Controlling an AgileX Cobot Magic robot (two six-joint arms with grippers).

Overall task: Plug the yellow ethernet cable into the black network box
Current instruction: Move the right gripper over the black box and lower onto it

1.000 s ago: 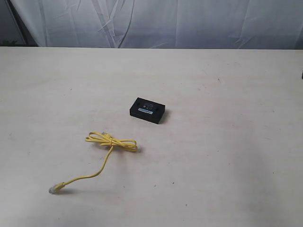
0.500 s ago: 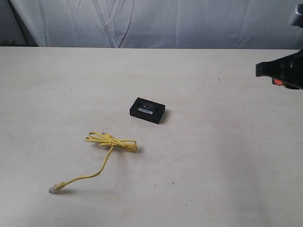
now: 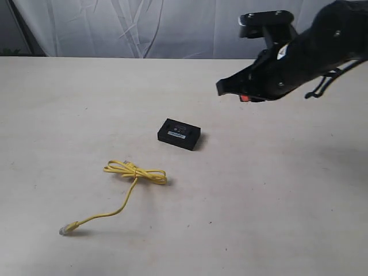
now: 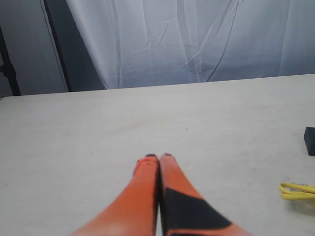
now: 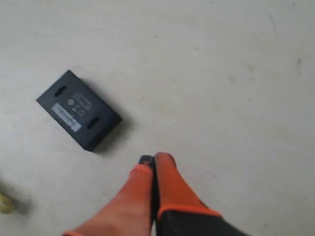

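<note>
We think this is a robot lab, a room for trying out robots, not a home. We see a big, plain, pale table (image 3: 276, 218) with a wrinkled white sheet (image 3: 172, 29) hung behind it like a curtain, and a black robot arm (image 3: 305, 54) reaching over it. A black network box (image 3: 179, 134) and a yellow ethernet cable (image 3: 135, 174) lie on the table, not touching.

The right arm (image 3: 313, 52) sweeps in from the right edge, and the right gripper (image 3: 220, 88) now hangs near the black network box (image 3: 179, 134).
</note>
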